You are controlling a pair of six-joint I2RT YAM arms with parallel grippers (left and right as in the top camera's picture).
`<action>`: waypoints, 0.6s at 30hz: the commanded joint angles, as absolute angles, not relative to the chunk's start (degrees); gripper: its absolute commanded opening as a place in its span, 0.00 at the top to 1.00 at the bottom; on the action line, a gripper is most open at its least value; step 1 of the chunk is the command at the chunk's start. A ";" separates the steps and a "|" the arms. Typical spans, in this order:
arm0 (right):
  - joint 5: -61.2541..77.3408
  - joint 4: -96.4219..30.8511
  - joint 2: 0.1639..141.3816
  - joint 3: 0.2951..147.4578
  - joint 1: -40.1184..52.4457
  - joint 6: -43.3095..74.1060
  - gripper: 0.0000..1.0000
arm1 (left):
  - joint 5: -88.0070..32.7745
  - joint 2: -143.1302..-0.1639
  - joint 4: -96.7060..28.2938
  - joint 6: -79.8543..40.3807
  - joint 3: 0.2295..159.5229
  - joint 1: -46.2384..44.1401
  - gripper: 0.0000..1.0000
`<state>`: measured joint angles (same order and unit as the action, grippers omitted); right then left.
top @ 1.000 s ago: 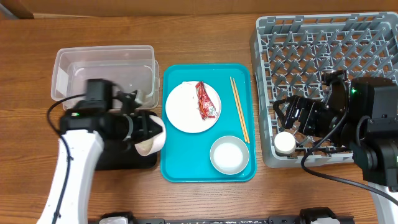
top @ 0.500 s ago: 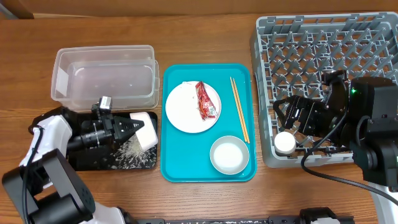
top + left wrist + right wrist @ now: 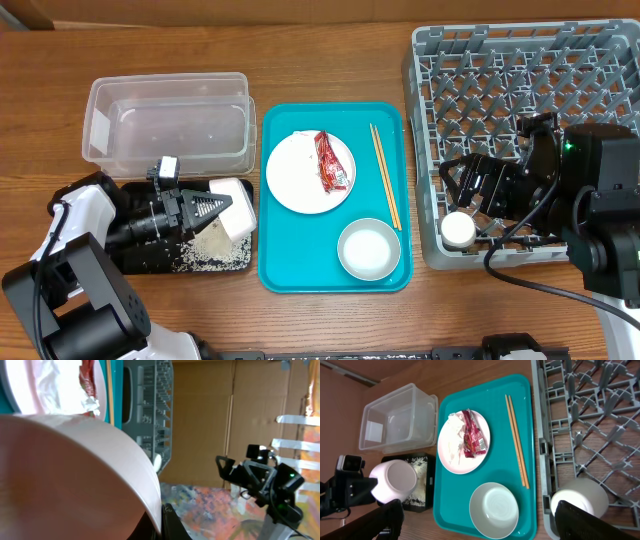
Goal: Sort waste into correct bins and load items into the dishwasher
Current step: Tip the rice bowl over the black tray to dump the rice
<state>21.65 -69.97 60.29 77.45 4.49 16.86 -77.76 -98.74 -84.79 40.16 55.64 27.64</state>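
Observation:
My left gripper point(image 3: 207, 210) is shut on the rim of a white bowl point(image 3: 232, 206), held tipped on its side over the black bin point(image 3: 140, 262). Whitish rice grains point(image 3: 205, 245) lie scattered in that bin. In the left wrist view the bowl point(image 3: 75, 470) fills the lower left of the frame, its rim pinched at the bottom. The clear bin point(image 3: 165, 125) stands behind. A plate point(image 3: 300, 180) holds the red wrapper point(image 3: 332, 162) and the napkin point(image 3: 452, 435). The chopsticks point(image 3: 385, 185) and a second bowl point(image 3: 366, 250) lie on the teal tray. My right gripper point(image 3: 485, 522) is open beside a white cup point(image 3: 459, 231) in the grey dishwasher rack point(image 3: 540, 90).
The teal serving tray point(image 3: 290, 265) lies between the bins and the rack. The rack takes up the right side of the table, with my right arm point(image 3: 590, 200) over its front corner. Bare wood runs along the front edge.
My left arm has turned the bowl onto its side; rice has spilled from it into the black bin. The right arm has not moved.

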 commanded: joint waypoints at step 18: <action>21.98 -70.35 59.94 77.97 4.43 16.49 0.02 | -79.42 -98.83 -96.23 61.43 55.79 29.26 0.91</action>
<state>21.65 -70.35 60.27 77.45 4.49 16.86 -78.22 -98.76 -96.29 52.56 55.64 28.93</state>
